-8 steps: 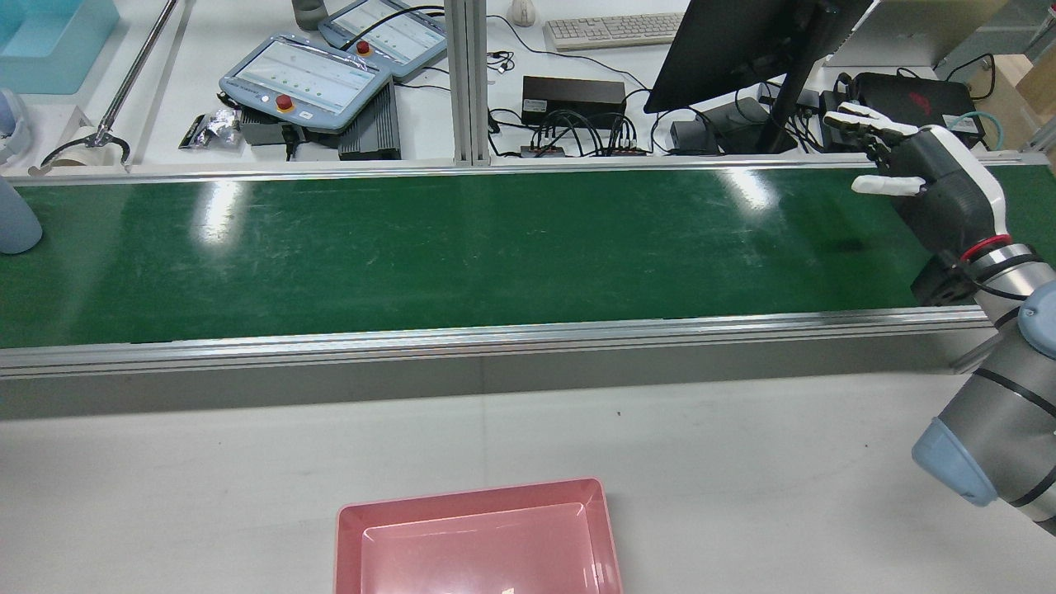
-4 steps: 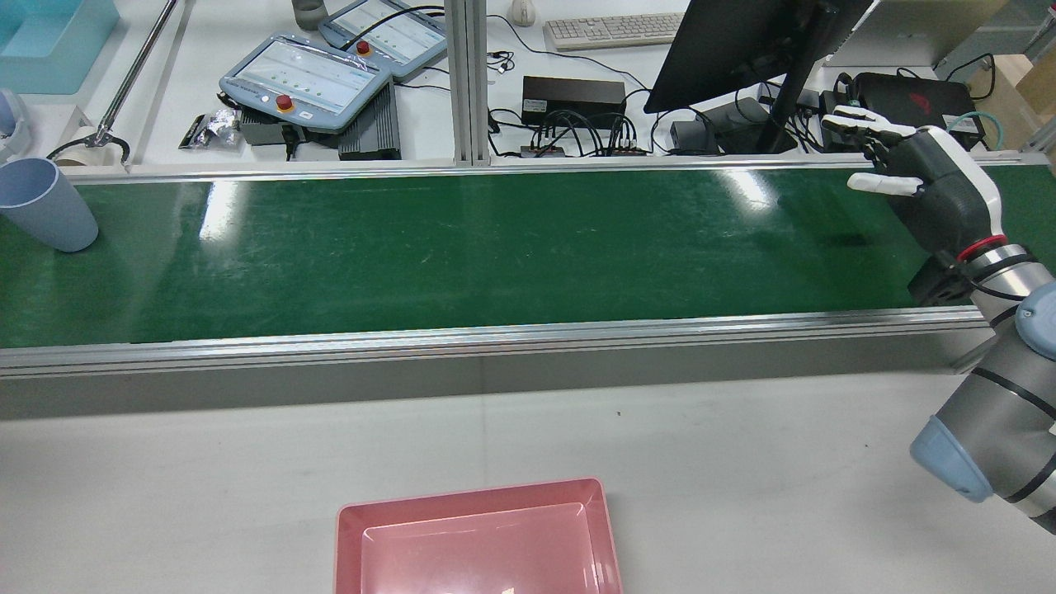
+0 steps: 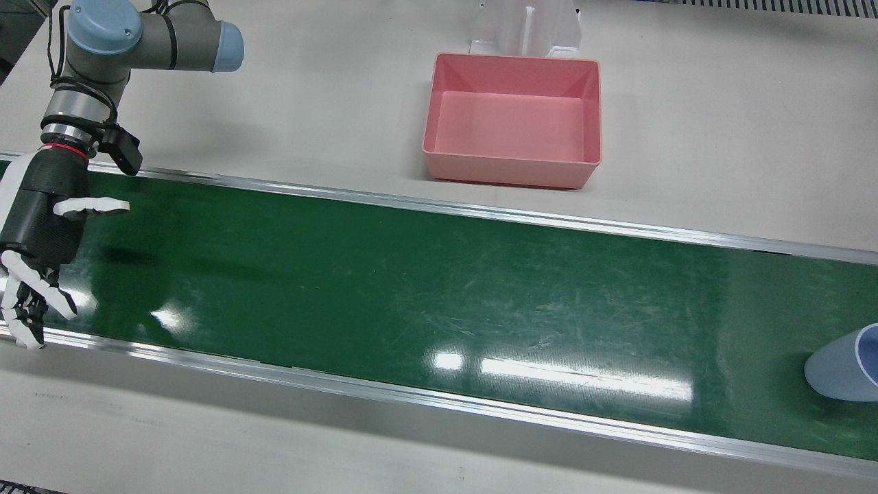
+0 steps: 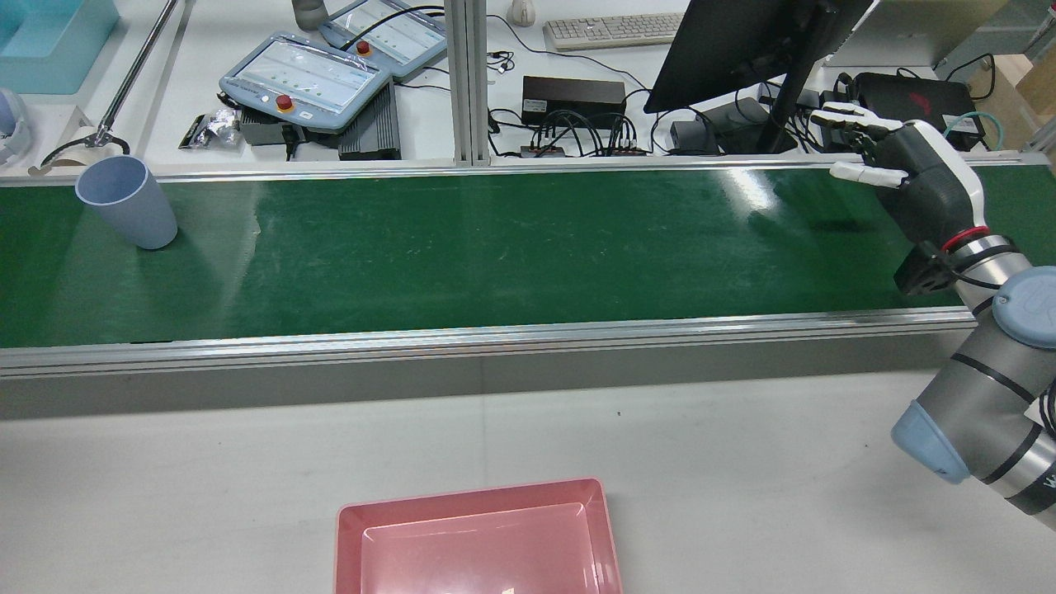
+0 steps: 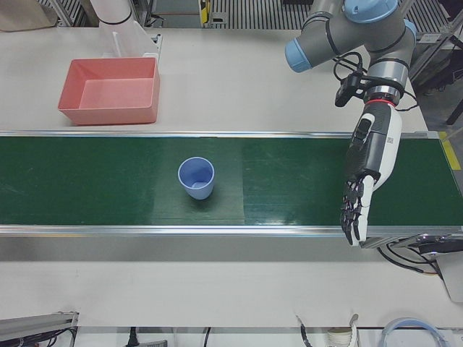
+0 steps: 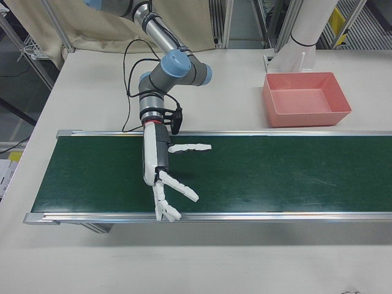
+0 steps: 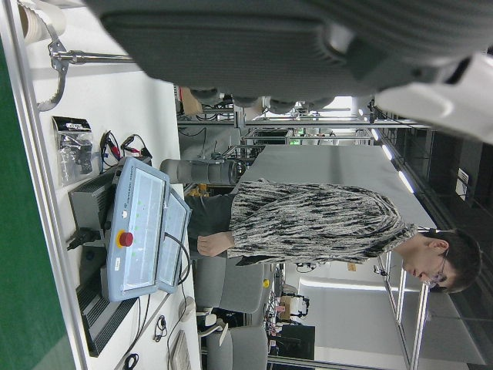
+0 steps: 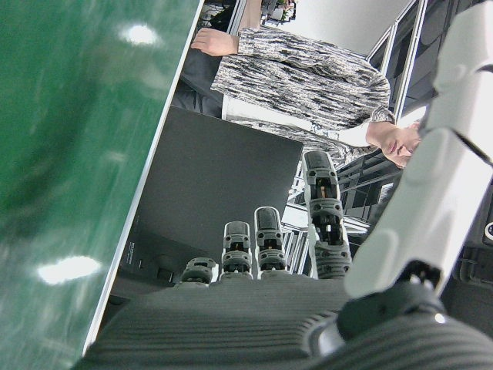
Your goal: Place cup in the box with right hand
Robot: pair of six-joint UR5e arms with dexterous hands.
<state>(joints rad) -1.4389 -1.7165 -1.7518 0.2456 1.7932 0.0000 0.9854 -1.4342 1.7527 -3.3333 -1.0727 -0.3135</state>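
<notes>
right hand (image 6: 160, 177) empty, fingers spread, arm extended

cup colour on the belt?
Pale blue cup, standing upright on the green belt; clearest in the left-front view.

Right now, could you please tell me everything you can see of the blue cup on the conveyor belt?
The cup is a plain pale blue tumbler, seemingly plastic, with no handle, wider at the rim than at the base. It stands upright and looks empty on the green belt, nearer that belt's middle than its far end from the right hand. Nothing but the belt touches it.
</notes>
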